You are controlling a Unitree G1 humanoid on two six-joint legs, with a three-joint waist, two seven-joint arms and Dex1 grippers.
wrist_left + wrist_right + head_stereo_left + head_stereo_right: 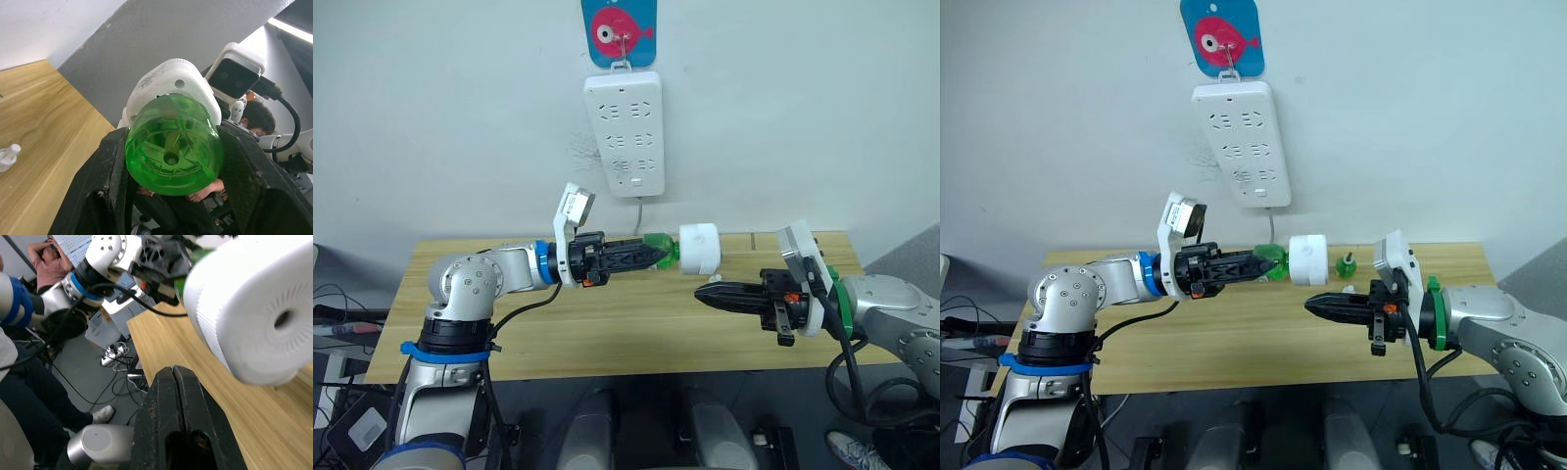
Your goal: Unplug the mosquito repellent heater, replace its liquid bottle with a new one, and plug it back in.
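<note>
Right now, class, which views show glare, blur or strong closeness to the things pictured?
Left wrist view: the green bottle looms close, its base glinting. Right wrist view: the heater looms large and soft-edged. Left eye view: even light, faint shadows under the power strip.

The left gripper has its two black fingers clamped on either side of a green translucent liquid bottle, whose round base faces back toward the wrist. Beyond the bottle, fitted over its far end, sits the white mosquito repellent heater. Just past the heater is the other arm's white camera housing with a black cable. The wooden table lies off to one side, with a small white cap-like piece on it.
</note>
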